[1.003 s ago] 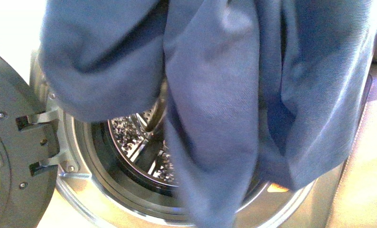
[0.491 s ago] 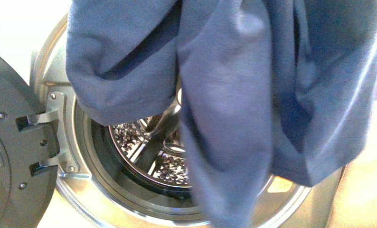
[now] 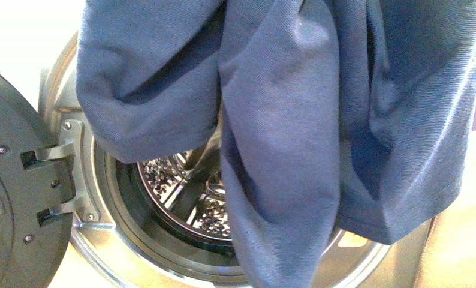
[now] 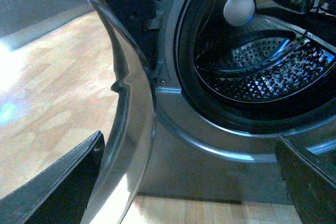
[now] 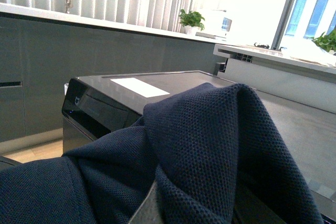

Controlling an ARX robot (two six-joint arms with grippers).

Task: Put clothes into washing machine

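The clothes [image 3: 295,120], a blue-navy knit garment, hang in folds close to the front camera and cover the top and right of the washing machine's porthole [image 3: 121,240]. The perforated steel drum [image 3: 187,198] shows below the left fold. In the right wrist view the clothes [image 5: 210,150] are draped over my right gripper, which is shut on them with its fingers hidden. My left gripper [image 4: 189,192] is open and low by the machine's front, empty, one black finger [image 4: 58,187] at each side. That view shows the drum [image 4: 262,72] too.
The dark grey door [image 3: 14,198] stands swung open at the left, its hinge [image 3: 50,183] beside the porthole. The door's glass bowl [image 4: 131,103] curves close past my left gripper. Wooden floor [image 4: 47,93] lies below. Behind, a dark counter [image 5: 105,40] and a potted plant [image 5: 191,20].
The hanging clothes have swung to the right, so more of the porthole's upper left rim shows. The folds have shifted slightly. The door is unmoved.
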